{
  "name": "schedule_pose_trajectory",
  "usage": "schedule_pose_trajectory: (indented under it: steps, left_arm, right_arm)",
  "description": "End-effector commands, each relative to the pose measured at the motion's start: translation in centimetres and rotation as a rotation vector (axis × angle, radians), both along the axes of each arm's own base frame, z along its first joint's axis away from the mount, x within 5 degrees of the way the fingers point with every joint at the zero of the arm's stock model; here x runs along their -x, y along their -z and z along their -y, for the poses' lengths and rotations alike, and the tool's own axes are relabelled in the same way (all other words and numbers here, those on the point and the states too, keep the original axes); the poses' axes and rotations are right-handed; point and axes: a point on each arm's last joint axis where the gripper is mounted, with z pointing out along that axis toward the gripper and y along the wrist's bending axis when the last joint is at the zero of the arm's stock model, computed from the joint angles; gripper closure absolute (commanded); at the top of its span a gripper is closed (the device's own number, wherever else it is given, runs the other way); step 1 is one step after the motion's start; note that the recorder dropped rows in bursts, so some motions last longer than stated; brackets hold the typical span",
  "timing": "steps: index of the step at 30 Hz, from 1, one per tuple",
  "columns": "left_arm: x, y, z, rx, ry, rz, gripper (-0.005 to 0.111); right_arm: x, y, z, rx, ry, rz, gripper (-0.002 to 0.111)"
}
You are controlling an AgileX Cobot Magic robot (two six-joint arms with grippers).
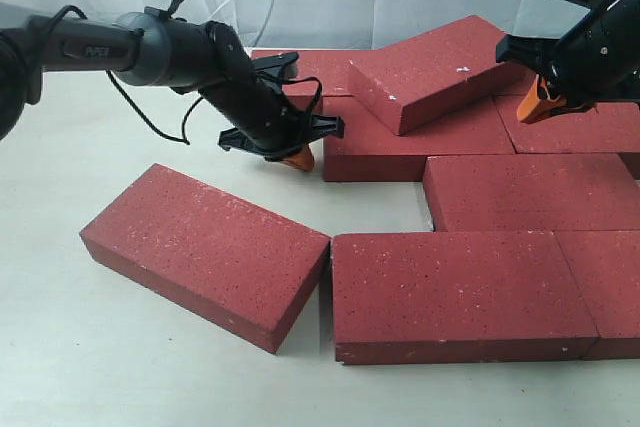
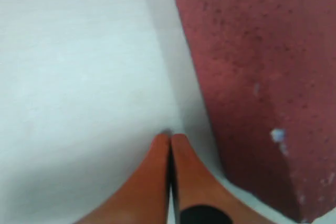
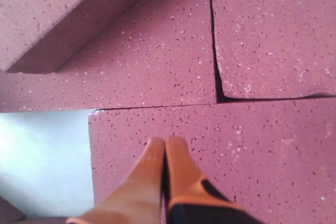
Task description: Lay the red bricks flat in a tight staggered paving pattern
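Most of the red bricks [image 1: 520, 187] are found laid flat on the table [image 1: 90, 367] toward the right, packed into offset rows. Two are out of place. A skewed brick [image 1: 205, 252] is seen at the front left, flat but angled, with one corner almost touching the front-row brick [image 1: 460, 292]. A tilted brick [image 1: 440, 67] is propped on top of the back rows.

The left end effector [image 1: 298, 159] is held low beside the end of a middle-row brick, fingers pressed together, nothing pinched. The right end effector [image 1: 535, 107] is poised over the laid bricks at the back right, likewise pressed together and empty.

These blocks are judged heavy, rigid and gritty, so not much slipping is expected, though corners could get chipped. Pushing is probably favoured over lifting: the skewed brick would best be nudged low on its long outer side so it's swung square and slid tight. If lifted, it'd have to be gripped across the narrow width, near the middle.
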Motion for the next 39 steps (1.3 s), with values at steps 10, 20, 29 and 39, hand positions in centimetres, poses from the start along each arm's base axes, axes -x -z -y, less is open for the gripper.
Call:
schedule_pose_trajectory:
  steps: [10, 20, 29, 39]
  left_arm:
    - [0.6, -8.3, -6.5, -0.140, 0.084, -0.010, 0.107]
    - [5.2, -14.4, -8.1, -0.117, 0.082, 0.065, 0.107]
    - [11.8, -19.2, -10.6, -0.098, 0.069, 0.187, 0.107]
    - [18.4, -22.3, -13.0, -0.091, 0.065, 0.304, 0.107]
  right_arm:
    - [2.4, -1.3, -0.3, -0.031, -0.038, 0.006, 0.109]
    - [8.9, -2.1, -0.3, -0.035, -0.030, 0.058, 0.109]
    - [12.4, -4.9, -0.7, -0.071, -0.051, 0.108, 0.109]
    - [16.0, -7.3, -1.5, -0.142, -0.099, 0.148, 0.109]
